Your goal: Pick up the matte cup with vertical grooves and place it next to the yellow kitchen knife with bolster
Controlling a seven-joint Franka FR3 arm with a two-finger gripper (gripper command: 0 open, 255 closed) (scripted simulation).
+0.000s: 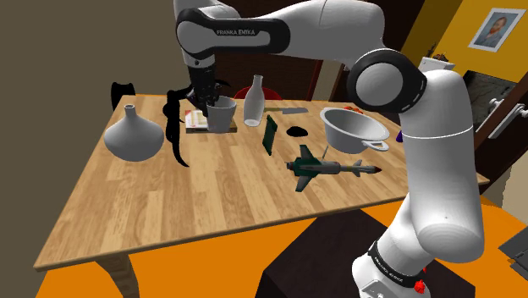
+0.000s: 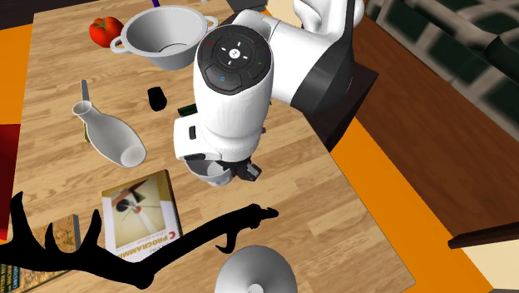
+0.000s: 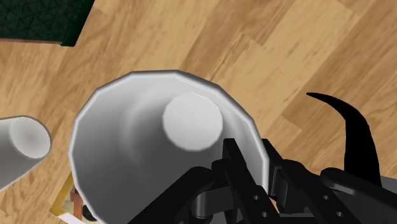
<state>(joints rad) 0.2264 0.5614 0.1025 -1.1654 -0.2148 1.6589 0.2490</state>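
A pale grey cup [image 1: 223, 116] with a wide mouth sits at the far side of the wooden table [image 1: 211, 195], beside a tall white bottle [image 1: 253, 102]. My black gripper [image 1: 206, 97] comes down from above and is shut on the cup's rim. In the wrist view one finger [image 3: 234, 159] is inside the cup [image 3: 146, 140] and the other outside its wall. From overhead, the hand covers most of the cup [image 2: 210, 171]. I cannot tell whether the cup is off the table. A slim grey knife-like piece [image 1: 288, 109] lies between the bottle and the bowl.
A black antler [image 1: 176, 131] and a round grey vase [image 1: 133, 135] stand to the shoulder view's left of the cup. A book [image 2: 141, 212] lies by the cup. A dark green slab [image 1: 270, 134], toy jet [image 1: 326, 167] and handled grey bowl [image 1: 351, 129] lie to the right.
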